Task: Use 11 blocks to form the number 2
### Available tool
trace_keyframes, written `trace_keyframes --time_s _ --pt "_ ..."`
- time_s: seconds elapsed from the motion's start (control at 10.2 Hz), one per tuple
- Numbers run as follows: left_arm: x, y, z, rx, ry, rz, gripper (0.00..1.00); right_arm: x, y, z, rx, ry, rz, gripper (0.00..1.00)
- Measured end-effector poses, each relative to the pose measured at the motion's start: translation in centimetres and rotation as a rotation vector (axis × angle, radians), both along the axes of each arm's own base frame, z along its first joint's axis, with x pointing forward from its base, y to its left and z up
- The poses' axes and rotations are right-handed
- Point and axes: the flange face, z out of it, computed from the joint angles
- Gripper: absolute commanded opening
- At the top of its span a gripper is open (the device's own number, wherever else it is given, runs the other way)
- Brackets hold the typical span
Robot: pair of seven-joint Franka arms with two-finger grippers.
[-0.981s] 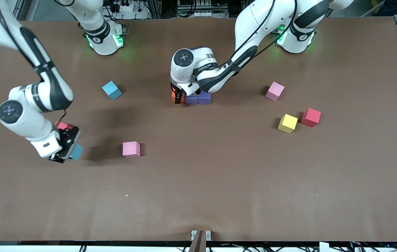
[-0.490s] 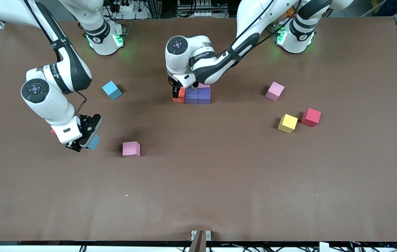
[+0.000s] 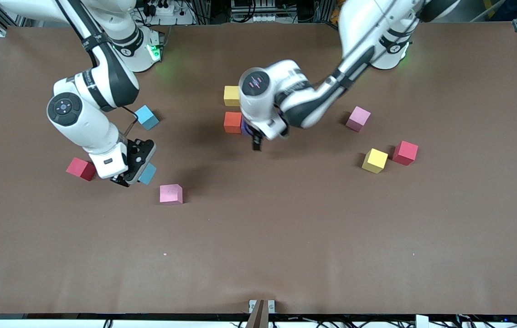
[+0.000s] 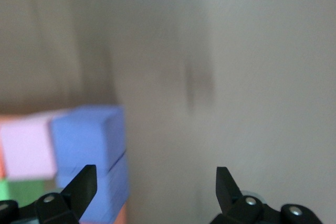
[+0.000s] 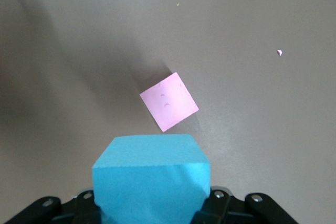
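My right gripper (image 3: 137, 176) is shut on a cyan block (image 3: 148, 173) and holds it above the table, over the spot between a red block (image 3: 80, 168) and a pink block (image 3: 170, 194). In the right wrist view the cyan block (image 5: 152, 179) fills the jaws, with the pink block (image 5: 169, 101) on the table below. My left gripper (image 3: 257, 140) hangs open and empty beside the number 2, which stands as a cluster: a yellow block (image 3: 231, 95), an orange block (image 3: 232, 122), and purple blocks (image 4: 92, 156), a pink one (image 4: 29, 148) and a green one (image 4: 21, 190), mostly hidden under the left arm.
Loose blocks lie around: a cyan one (image 3: 146, 117) toward the right arm's end, and a light pink one (image 3: 358, 118), a yellow one (image 3: 374, 160) and a red one (image 3: 405, 152) toward the left arm's end. The brown table (image 3: 286, 237) is bare near the front camera.
My right arm has carried the cyan block from near the table's end toward the middle. My left gripper has risen off the cluster and shifted toward the front camera, uncovering the yellow block.
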Motion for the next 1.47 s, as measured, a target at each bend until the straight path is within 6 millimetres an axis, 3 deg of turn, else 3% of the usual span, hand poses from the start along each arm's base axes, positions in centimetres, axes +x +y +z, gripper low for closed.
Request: trace_keyframes --time_s 0.39,0.59,0.69,0.88,1.08,1.47 --pt "9.6 16.9 -2.2 0.102 0.117 0.137 1.00 -1.8 6.1 -0.5 0.044 0.039 -0.222 0.50" --pt "11.0 24.1 -1.9 0.125 0.137 0.199 1.00 -3.1 9.0 -0.6 0.055 0.057 -0.373 0.50" --pt "11.1 26.6 -1.5 0.138 0.138 0.230 1.00 -3.8 10.4 -0.7 0.059 0.067 -0.470 0.51" --pt "11.3 30.2 -0.7 0.156 0.132 0.297 1.00 -5.4 13.1 -1.8 0.067 0.120 -0.673 0.50" --pt "11.8 32.5 -0.3 0.169 0.116 0.412 1.00 -6.8 15.3 -3.4 0.093 0.208 -0.813 0.49" --pt "12.3 34.0 -0.8 0.162 0.070 0.619 1.00 -10.4 21.6 -7.5 0.070 0.207 -0.985 0.49"
